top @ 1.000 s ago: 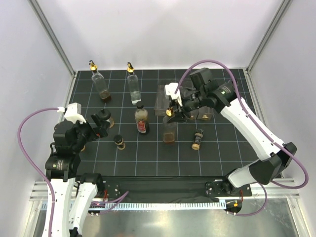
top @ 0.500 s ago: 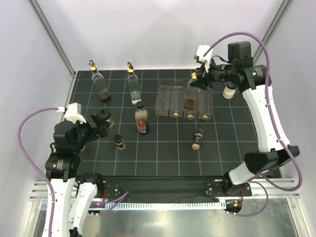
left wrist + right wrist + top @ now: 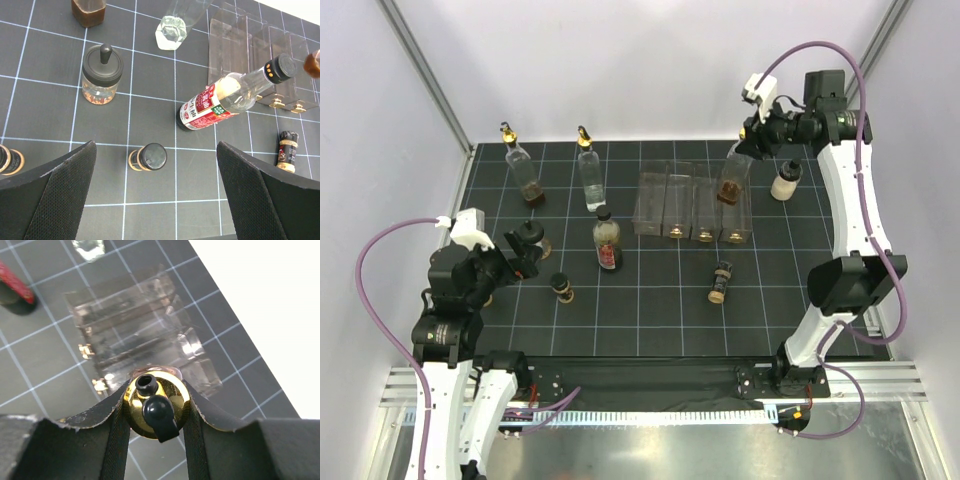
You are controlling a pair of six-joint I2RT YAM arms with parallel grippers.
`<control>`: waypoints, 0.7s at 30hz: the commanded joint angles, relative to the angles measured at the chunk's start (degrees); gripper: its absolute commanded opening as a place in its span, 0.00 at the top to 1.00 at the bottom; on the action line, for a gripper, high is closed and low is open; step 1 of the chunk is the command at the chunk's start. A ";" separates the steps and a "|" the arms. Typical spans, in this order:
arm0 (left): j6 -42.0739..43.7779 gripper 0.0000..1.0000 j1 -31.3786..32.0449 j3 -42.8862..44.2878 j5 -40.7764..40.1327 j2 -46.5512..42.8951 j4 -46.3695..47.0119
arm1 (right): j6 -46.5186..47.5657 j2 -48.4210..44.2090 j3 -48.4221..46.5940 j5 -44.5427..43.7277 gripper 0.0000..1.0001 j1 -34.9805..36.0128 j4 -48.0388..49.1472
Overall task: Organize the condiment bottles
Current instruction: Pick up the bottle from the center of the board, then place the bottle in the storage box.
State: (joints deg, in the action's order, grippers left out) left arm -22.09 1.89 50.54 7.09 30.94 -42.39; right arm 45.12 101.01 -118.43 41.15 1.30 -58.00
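Bottle (image 3: 730, 185) of brown liquid hangs from right claw (image 3: 744, 152) over rack (image 3: 655, 200).

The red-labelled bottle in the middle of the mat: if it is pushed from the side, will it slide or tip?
The red-labelled bottle stands upright, tall over a narrow base, so a high push would probably tip it. Its body looks round, so once down it may roll. It seems smooth glass: likely stiff, slippery, breakable.

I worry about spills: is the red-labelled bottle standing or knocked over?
Standing. The red-labelled bottle rests on its base with its black cap uppermost, in both the top and left wrist views.
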 commanded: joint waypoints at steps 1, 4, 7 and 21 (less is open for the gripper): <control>0.55 0.00 0.22 1.84 -0.41 0.26 0.20 | 2.51 0.40 -4.79 3.06 0.96 -0.51 5.61; 0.47 0.00 0.13 1.93 -0.59 0.18 0.12 | 3.21 1.81 -4.97 4.64 0.96 -2.08 6.75; 0.55 0.00 0.22 2.19 -1.03 0.17 -0.06 | 3.74 2.96 -5.49 5.26 0.96 -2.79 7.81; 0.47 0.00 0.22 1.57 -1.64 1.49 1.34 | 4.89 9.46 -8.13 11.32 0.96 -5.61 9.74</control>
State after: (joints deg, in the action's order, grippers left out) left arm -22.09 1.89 50.57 5.98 31.97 -42.37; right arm 48.62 110.78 -122.67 47.18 -4.40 -53.47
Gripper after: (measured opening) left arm 0.996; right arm 0.421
